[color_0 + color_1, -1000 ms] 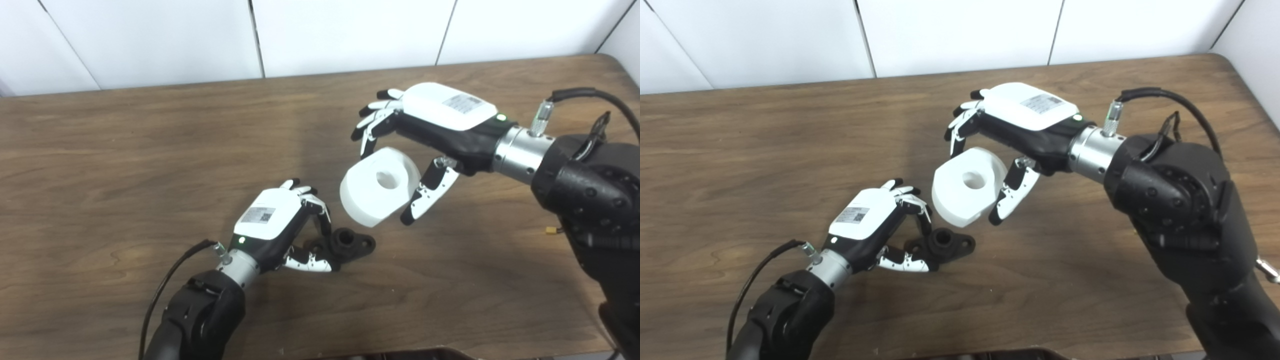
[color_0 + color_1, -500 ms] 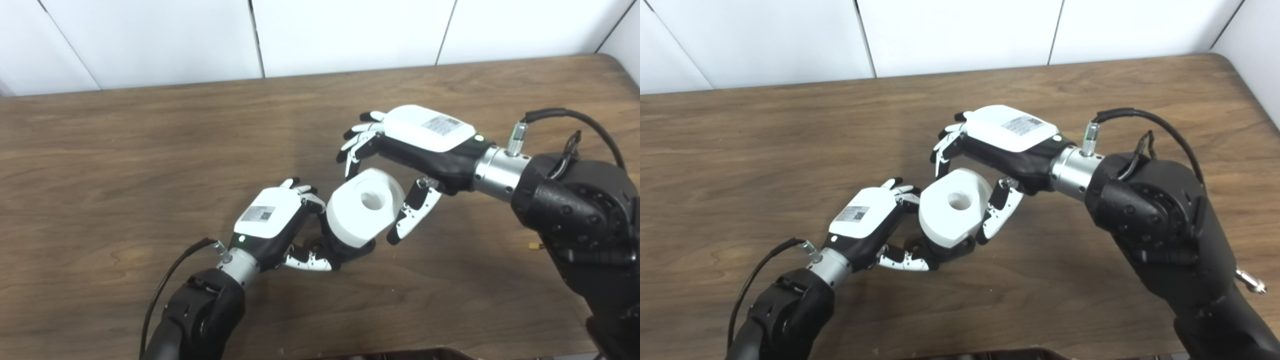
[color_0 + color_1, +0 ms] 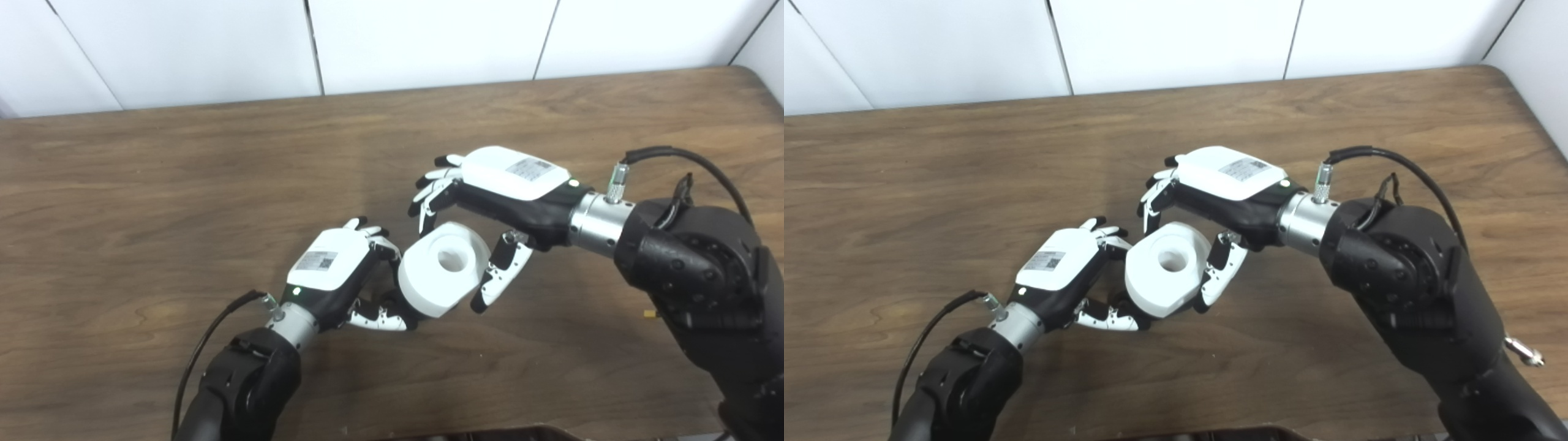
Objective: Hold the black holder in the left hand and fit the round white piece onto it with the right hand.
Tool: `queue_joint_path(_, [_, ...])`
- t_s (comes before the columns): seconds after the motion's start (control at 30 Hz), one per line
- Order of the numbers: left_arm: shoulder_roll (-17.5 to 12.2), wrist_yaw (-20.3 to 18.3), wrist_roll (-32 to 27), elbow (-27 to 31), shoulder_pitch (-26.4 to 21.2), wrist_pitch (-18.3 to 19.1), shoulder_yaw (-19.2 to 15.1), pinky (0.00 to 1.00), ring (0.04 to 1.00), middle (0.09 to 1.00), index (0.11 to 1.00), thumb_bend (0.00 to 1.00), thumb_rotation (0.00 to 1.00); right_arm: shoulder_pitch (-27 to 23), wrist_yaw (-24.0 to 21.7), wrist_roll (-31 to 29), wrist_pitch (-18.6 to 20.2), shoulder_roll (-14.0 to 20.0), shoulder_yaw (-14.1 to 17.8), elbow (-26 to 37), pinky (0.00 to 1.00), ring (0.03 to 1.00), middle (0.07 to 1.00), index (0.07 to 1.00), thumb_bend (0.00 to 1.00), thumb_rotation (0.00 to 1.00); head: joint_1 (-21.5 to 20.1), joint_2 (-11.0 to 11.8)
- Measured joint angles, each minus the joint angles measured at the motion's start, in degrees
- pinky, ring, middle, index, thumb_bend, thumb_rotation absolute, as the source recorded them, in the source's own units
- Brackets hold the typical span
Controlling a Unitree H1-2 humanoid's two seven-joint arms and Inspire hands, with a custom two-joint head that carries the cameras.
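On the wooden table [image 3: 153,202], the round white piece [image 3: 442,269] hides the black holder.

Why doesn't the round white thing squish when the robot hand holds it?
The round white piece probably is stiff: it keeps its shape between the right hand's fingers and thumb. Its smooth sides might be slippery. Being round, it could roll if dropped on the table.

Hand labels apparently unreadable.

Small black plastic holder almost wholly hidden beneath round white piece [image 3: 444,269], dark object at six o'clock cut off by bottom edge.
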State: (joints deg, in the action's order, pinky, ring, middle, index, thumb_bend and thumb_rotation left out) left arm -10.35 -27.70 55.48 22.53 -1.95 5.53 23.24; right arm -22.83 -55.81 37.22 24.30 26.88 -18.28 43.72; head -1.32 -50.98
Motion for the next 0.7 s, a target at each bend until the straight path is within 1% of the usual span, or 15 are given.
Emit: queue_joint_path(0.7, [0.29, -0.2, 0.32, 0.05, -0.31, 0.46, 0.53, 1.0, 0.89, 0.8, 0.487, 0.52, 0.06, 0.33, 0.9, 0.14, -0.43, -0.27, -0.91, -1.54, 1.0, 0.906, 0.787, 0.481, 0.52, 0.14, -0.18, -0.26])
